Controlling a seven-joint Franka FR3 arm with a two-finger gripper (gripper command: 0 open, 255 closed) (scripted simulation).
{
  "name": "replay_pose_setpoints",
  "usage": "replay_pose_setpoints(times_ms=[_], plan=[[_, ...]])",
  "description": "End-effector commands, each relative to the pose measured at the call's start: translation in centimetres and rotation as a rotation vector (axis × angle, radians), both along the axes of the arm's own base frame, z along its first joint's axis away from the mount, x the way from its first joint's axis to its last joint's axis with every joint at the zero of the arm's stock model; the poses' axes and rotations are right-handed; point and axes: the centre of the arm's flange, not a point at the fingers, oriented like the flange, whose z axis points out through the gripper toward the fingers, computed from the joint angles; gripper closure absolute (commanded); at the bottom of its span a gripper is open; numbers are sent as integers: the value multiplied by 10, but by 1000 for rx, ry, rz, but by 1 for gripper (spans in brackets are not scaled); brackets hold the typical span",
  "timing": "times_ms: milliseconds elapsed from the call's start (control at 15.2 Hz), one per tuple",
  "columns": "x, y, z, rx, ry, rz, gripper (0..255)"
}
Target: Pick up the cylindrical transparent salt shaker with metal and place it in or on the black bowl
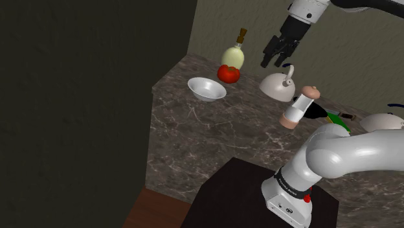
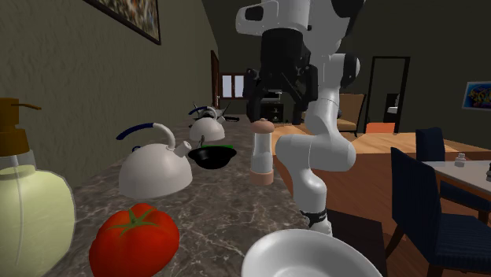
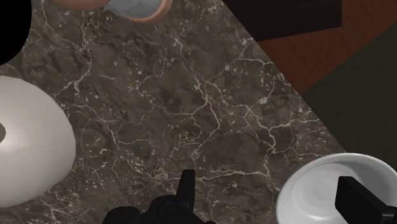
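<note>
white bowl (image 2: 315, 256) and tomato (image 2: 134, 240) sit nearest; the salt shaker (image 2: 263, 153) (tan cap and base) stands upright on the counter (image 1: 213, 136) beside the black bowl (image 2: 211, 156); gripper (image 1: 275, 63) hovers above, spread apart, empty.

A: Clutter on the marble counter (image 1: 213, 136)?
B: White bowl (image 1: 207, 89), tomato (image 1: 228, 73) beside pump bottle (image 1: 234, 56), far end in the shoulder view. White kettle (image 1: 279, 84) right of them, second kettle (image 1: 383, 120) at that view's right edge.
</note>
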Motion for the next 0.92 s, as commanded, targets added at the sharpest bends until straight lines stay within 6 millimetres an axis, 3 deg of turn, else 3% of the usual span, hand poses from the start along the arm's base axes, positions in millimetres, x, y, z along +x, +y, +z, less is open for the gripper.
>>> replay_pose_setpoints(times_ms=[0,858], plan=[[0,0,0,0,0,0,0],[-131,-99,-6,3,51,-86,0]])
